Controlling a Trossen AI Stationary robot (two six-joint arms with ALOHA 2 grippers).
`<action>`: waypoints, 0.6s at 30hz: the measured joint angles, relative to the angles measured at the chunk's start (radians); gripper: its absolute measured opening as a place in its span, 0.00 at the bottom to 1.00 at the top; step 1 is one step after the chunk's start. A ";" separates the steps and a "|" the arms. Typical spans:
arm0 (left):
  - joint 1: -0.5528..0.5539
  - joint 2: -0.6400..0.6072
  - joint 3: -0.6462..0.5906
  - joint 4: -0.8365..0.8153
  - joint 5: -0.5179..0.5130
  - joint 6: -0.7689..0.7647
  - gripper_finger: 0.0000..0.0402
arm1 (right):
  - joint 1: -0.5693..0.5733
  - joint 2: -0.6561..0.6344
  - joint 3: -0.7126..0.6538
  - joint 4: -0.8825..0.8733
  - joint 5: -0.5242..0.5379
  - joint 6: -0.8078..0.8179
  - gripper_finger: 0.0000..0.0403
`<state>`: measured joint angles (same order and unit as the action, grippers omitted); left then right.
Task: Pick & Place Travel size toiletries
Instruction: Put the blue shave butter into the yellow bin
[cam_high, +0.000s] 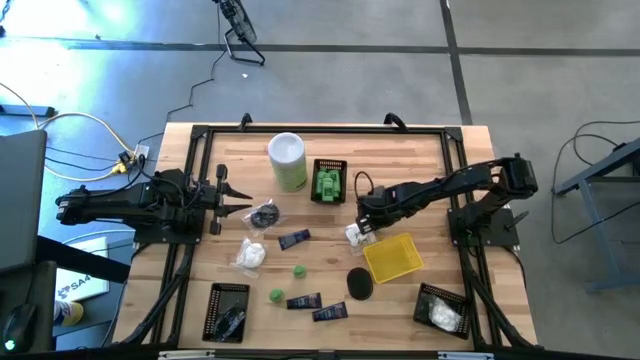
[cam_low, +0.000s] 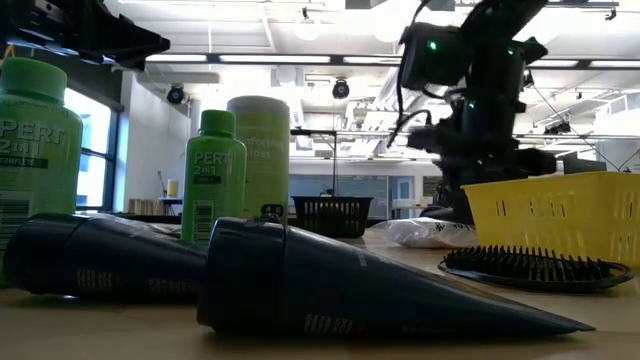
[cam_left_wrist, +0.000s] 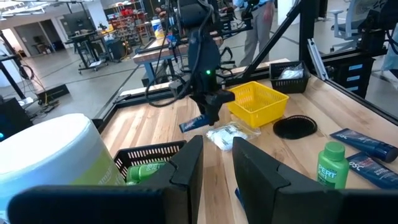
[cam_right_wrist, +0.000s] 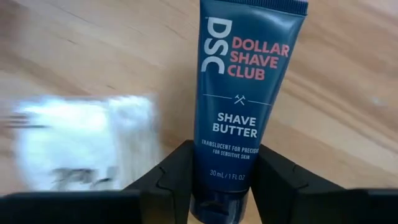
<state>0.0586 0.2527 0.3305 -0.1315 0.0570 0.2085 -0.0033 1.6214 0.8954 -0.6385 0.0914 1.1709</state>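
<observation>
My right gripper (cam_right_wrist: 221, 180), reaching in from the high view's right, pinches a navy tube (cam_right_wrist: 245, 93) above a white packet (cam_right_wrist: 84, 149); left gripper (cam_left_wrist: 217, 165) waits, slightly parted, holding nothing.

My right claw (cam_high: 362, 226) is hemmed by yellow basket (cam_high: 393, 258) and white packet (cam_high: 356, 236); bare desk (cam_high: 440, 190) lies open behind.

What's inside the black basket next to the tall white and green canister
The black basket holds little green bottles, standing close together. Whether anything lies beneath them cannot be seen; the bottles cover the bottom. The canister stands just beside it.
</observation>
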 joint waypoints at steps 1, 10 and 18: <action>0.000 0.000 0.000 0.000 0.000 0.000 0.21 | -0.004 -0.012 0.001 0.002 0.002 0.001 0.32; 0.000 0.000 0.000 0.001 0.000 0.000 0.21 | -0.006 -0.166 0.001 0.015 0.039 0.019 0.31; 0.000 0.000 0.000 0.002 0.001 0.000 0.21 | 0.047 -0.311 0.003 0.063 0.033 0.041 0.33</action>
<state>0.0589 0.2529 0.3305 -0.1299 0.0578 0.2081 0.0442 1.3108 0.8980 -0.5752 0.1244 1.2118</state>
